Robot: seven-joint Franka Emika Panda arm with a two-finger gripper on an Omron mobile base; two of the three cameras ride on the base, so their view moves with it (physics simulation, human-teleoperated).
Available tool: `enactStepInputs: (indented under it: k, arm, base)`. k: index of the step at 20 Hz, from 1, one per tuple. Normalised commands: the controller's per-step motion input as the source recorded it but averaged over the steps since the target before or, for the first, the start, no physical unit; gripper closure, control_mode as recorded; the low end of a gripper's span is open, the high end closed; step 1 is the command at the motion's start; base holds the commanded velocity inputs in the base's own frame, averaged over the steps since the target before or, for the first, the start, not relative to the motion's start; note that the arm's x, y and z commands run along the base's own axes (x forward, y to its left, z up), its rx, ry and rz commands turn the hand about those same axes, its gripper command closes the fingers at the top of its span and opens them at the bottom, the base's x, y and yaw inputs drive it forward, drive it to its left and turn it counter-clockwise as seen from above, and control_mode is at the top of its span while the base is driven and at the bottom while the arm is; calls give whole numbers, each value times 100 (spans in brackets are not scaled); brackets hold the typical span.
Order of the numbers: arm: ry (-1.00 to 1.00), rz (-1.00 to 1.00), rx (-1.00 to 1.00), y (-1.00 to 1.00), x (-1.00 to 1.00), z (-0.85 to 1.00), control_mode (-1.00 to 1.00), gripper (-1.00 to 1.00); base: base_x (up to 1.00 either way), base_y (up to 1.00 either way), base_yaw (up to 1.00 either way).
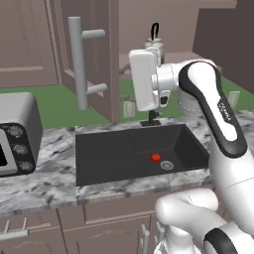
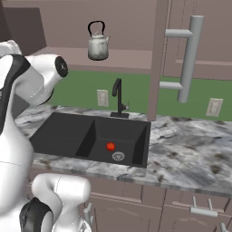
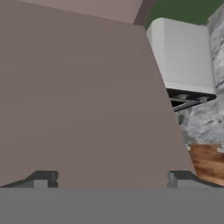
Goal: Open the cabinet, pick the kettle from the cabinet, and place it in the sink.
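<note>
The cabinet stands open, its left door (image 1: 96,49) and right door (image 2: 156,59) both swung out toward me. On its shelf sits the kettle (image 1: 155,45) (image 2: 98,46), upright and untouched. Below lies the dark sink (image 1: 99,158) (image 2: 59,131) with its black faucet (image 2: 118,97). My white hand (image 1: 144,79) hangs in front of the shelf, just right of the left door and a little below and in front of the kettle. In the hand view my gripper (image 3: 109,180) is open, with nothing between its fingers, facing the flat brown face of that door.
A small red ball (image 1: 156,157) (image 2: 110,146) lies in the sink beside the drain (image 2: 118,156). A grey toaster oven (image 1: 17,134) (image 3: 183,57) stands on the marbled counter (image 2: 190,149) left of the sink. The doors' long bar handles (image 1: 79,64) (image 2: 188,59) jut out.
</note>
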Motion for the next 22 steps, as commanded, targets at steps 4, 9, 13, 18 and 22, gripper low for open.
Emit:
enactStepInputs:
  k: [4,9,13,18,22]
  arm:
    - [3,20,0,66,12,-4,-100,-100]
    - [5,22,0,65,7,0,-100,-100]
    - [6,23,0,68,0,-1,-100,-100]
    - [1,9,-4,65,7,-7,-100,-100]
    - [0,0,-10,-2,9,1,-100,-100]
  base:
    - [0,0,0]
    - [0,0,0]
    - [0,0,0]
    - [0,0,0]
    - [0,0,0]
